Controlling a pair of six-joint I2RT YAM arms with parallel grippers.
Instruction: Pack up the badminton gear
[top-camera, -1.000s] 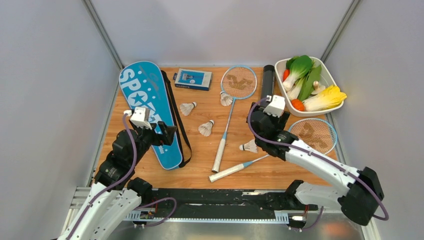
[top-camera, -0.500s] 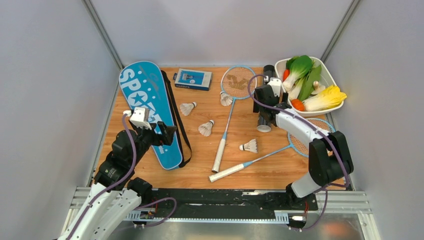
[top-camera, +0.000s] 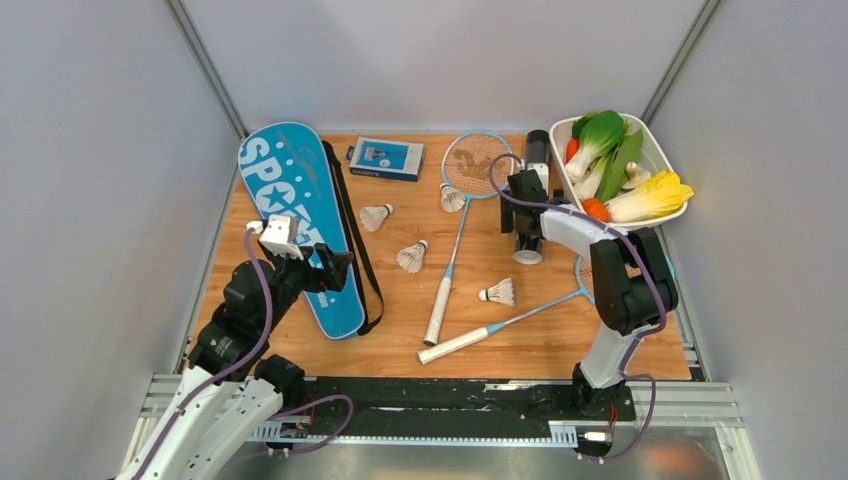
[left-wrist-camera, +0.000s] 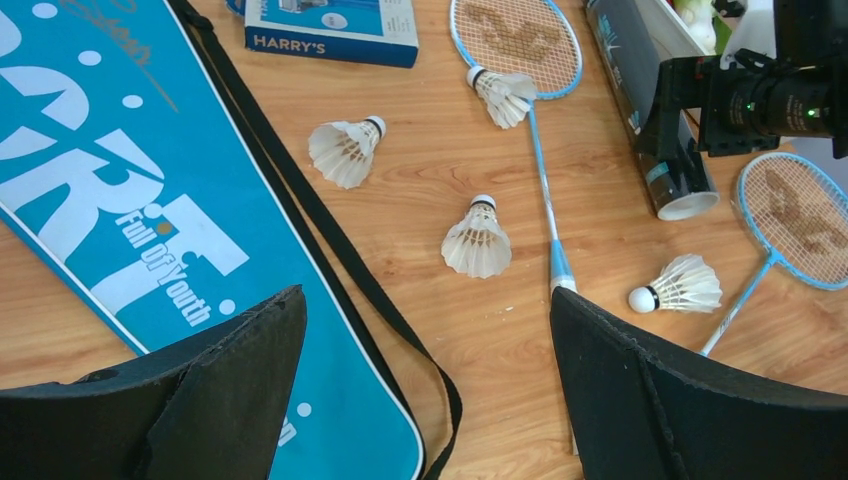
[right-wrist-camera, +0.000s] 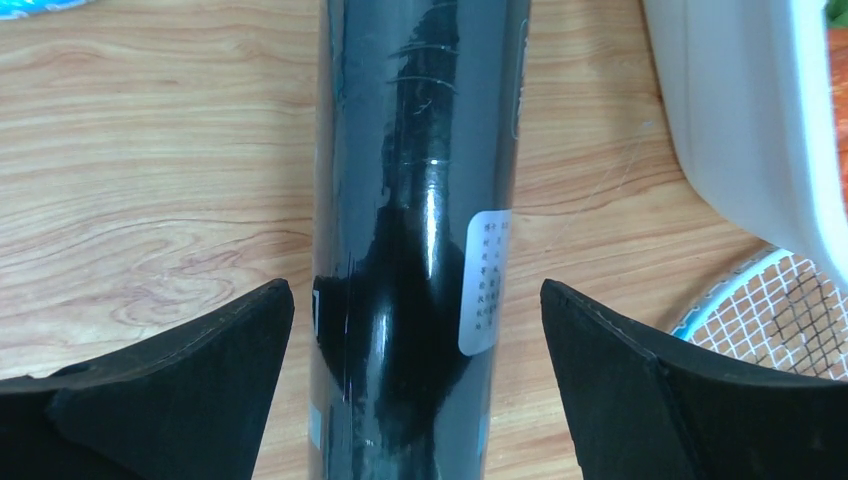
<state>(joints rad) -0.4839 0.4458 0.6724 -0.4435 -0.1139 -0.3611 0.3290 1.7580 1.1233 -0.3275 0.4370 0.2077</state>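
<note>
Near edge: left gripper (top-camera: 335, 270) hangs over the near end of the blue racket cover (top-camera: 285, 190), fingers spread, nothing held. Its pose is the same as a second ago. The cover lies flat at the table's left.

Mid-table: first racket (top-camera: 478, 163) and second racket (top-camera: 455, 344) lie with their handles nearly meeting near the front. Four shuttlecocks (top-camera: 412, 256) lie loose around them. None has shifted.

Far right: right gripper (right-wrist-camera: 415, 290) has swung out from mid-table and come down over the black tube (top-camera: 528, 240), which lies just beside the white tray (right-wrist-camera: 740, 120). In the wrist view the fingers stand apart, one on each side of the tube, with bare wood showing in both gaps. It is straddling the tube, not clamped on it.

Reading: the tube looks like the first pick and closing on it the next step. Nothing is packed yet.
</note>
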